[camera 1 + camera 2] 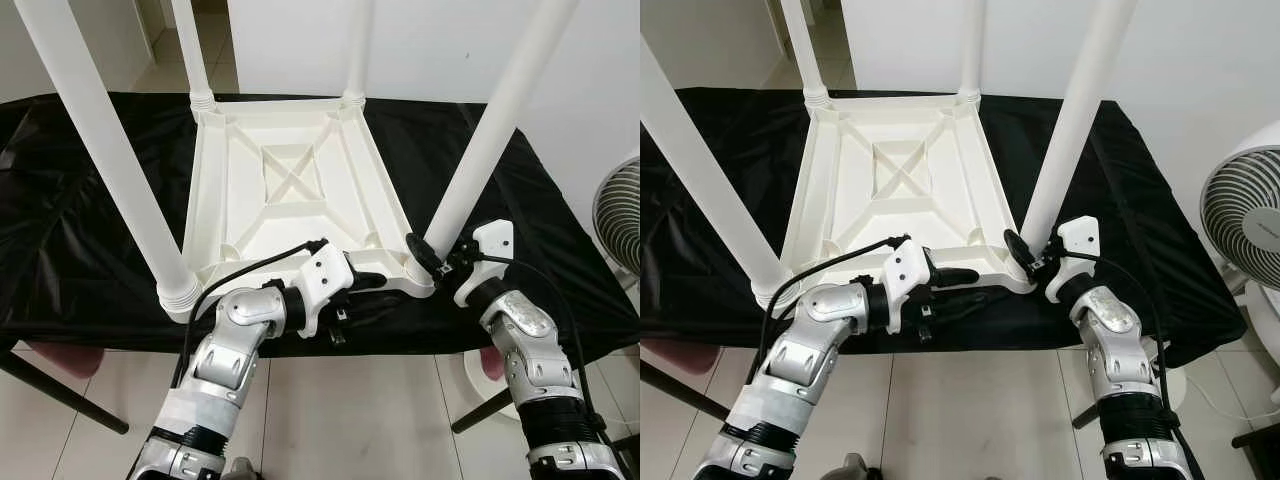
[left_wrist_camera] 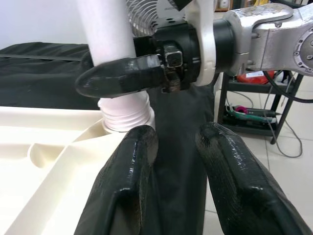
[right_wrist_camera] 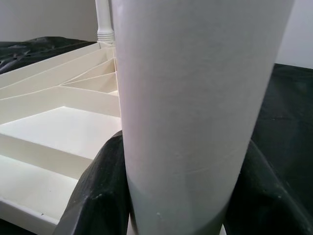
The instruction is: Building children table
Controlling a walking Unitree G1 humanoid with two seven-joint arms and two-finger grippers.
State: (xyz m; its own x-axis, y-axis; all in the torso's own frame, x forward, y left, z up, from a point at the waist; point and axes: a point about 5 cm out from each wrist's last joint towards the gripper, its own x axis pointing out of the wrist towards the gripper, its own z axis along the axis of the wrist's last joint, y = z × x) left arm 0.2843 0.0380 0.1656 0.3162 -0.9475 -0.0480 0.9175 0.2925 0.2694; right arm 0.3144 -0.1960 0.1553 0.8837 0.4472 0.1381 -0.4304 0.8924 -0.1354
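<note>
A white plastic children's table (image 1: 290,200) lies upside down on a black cloth, its legs pointing up. My right gripper (image 1: 428,250) is shut around the base of the near right leg (image 1: 490,130). In the right wrist view that leg (image 3: 195,98) stands between the two black fingers (image 3: 98,196). My left gripper (image 1: 370,282) lies along the tabletop's front rim, pointing toward the same corner. It is open, and in the left wrist view only black cloth shows between its fingers (image 2: 137,161). Its tips stop short of the leg's threaded socket (image 2: 124,115).
The near left leg (image 1: 110,160) rises steeply beside my left arm, and two far legs (image 1: 192,50) stand at the back. The black cloth (image 1: 90,250) ends just behind my forearms. A white fan (image 1: 620,215) stands on the right. Tiled floor lies below.
</note>
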